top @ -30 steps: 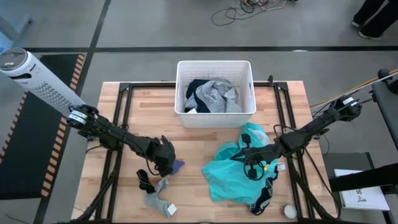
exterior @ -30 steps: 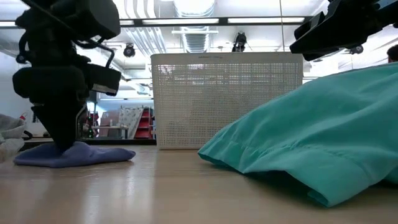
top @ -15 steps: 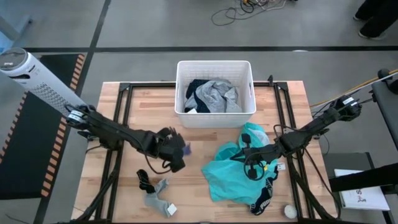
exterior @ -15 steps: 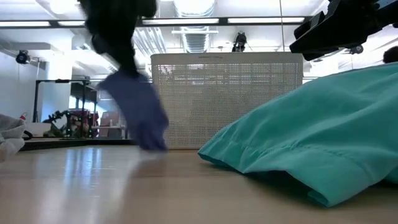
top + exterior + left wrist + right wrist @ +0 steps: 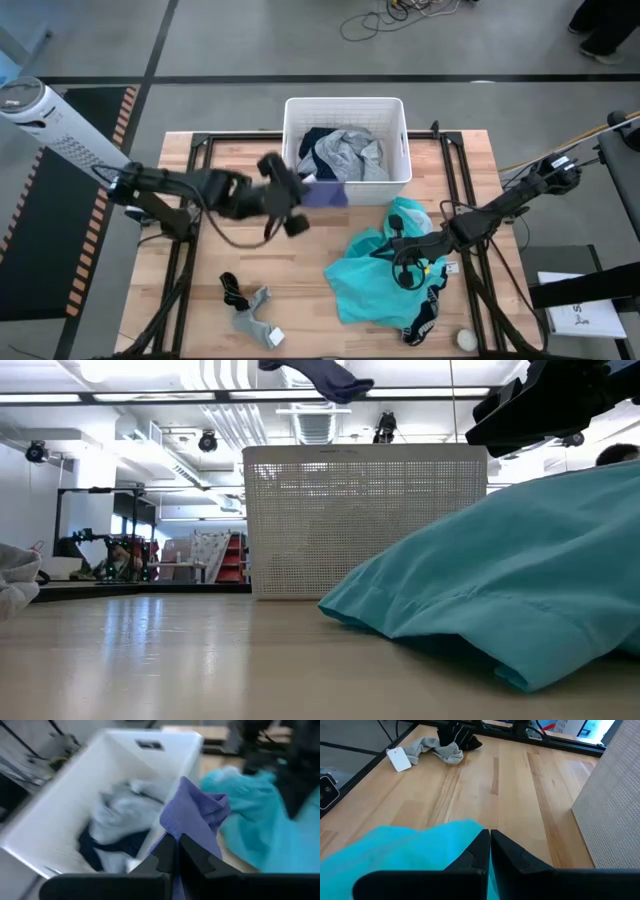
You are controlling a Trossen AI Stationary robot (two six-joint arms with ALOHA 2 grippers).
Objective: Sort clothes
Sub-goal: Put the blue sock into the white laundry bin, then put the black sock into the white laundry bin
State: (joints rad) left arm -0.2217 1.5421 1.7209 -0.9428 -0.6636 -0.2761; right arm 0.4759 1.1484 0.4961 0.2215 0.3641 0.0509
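My left gripper (image 5: 298, 195) is shut on the small blue-purple cloth (image 5: 326, 193), high above the table beside the near wall of the white basket (image 5: 345, 103). The cloth also shows at the top of the low view (image 5: 325, 375). The grey shirt (image 5: 352, 155) and the navy garment (image 5: 315, 140) lie in the basket. My right gripper (image 5: 402, 255) is shut and empty above the teal garment (image 5: 375, 280), which lies heaped on the table at the right. The grey sock (image 5: 252, 305) and the black sock (image 5: 232, 290) lie at the near left. My left gripper pinches a bunched fold of the blue-purple cloth (image 5: 177, 827) between its two fingers. The cloth is lifted clear of the table and stands out beyond the fingertips toward the basket. My right gripper has its shut fingertips in the air over the teal garment. The fingers are clear of the garment. The garment's lower edge (image 5: 420, 630) lies on the table.
A small white ball (image 5: 466, 340) lies at the near right corner. A white tag (image 5: 399, 759) is attached to the grey sock (image 5: 437, 750). Bare wood lies between the socks and the teal garment.
My left gripper has risen from the table at the near left and swung toward the far edge and the right, to the basket's near wall. The blue-purple cloth, which lay flat on the table, is now lifted clear.
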